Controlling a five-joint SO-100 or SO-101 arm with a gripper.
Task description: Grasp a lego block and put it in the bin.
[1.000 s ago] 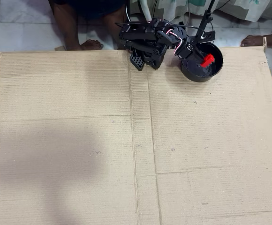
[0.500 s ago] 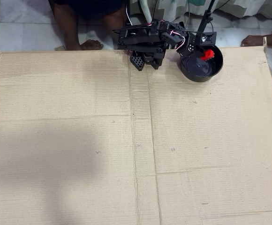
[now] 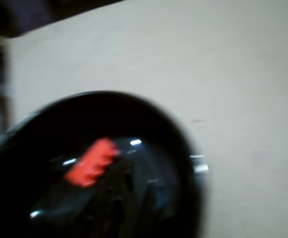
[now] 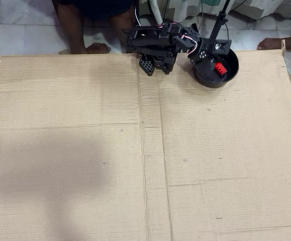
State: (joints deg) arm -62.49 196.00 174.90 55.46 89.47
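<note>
Now your brick (image 4: 219, 68) sits inside the bin (image 4: 229, 76), just beside the gripper (image 4: 210, 59); fingers open.

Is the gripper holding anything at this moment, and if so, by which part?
No, it holds nothing. The red lego block sits inside the black bowl, with the gripper right above it and its fingers open.
</note>
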